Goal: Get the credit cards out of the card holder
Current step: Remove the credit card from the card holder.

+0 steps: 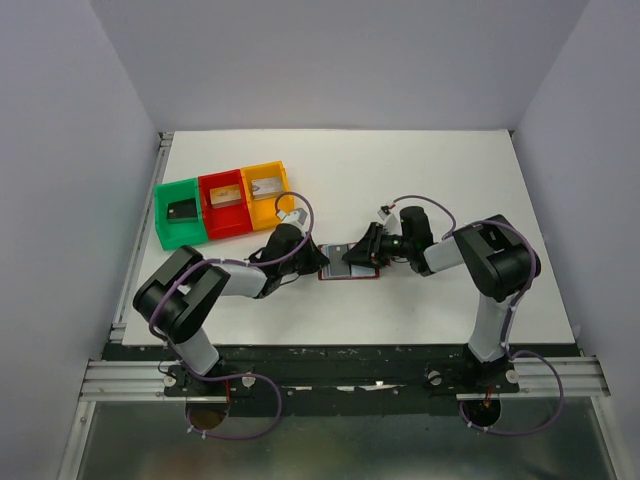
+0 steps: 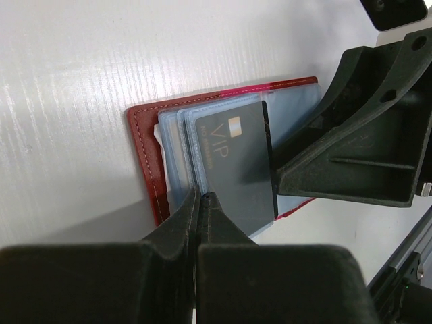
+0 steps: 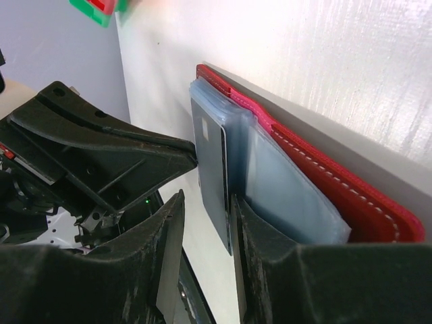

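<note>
The maroon card holder [image 1: 348, 272] lies open on the white table between both grippers, its light blue pockets [image 2: 177, 145] fanned out. A black credit card [image 2: 236, 169] marked VIP sticks just slightly out of a pocket. My left gripper [image 2: 202, 196] is shut, pinching the edge of a blue pocket beside the card. My right gripper [image 3: 207, 198] stands open around the card's free end [image 3: 210, 169]. The card rests against one finger, with a gap to the other. In the top view the left gripper [image 1: 308, 252] and right gripper [image 1: 360, 254] meet over the holder.
At the back left stand a green tray [image 1: 170, 232], a red tray [image 1: 232, 224] and a yellow tray [image 1: 282, 205], each with one card in it. The right gripper's body [image 2: 351, 135] hangs close over the holder's right half.
</note>
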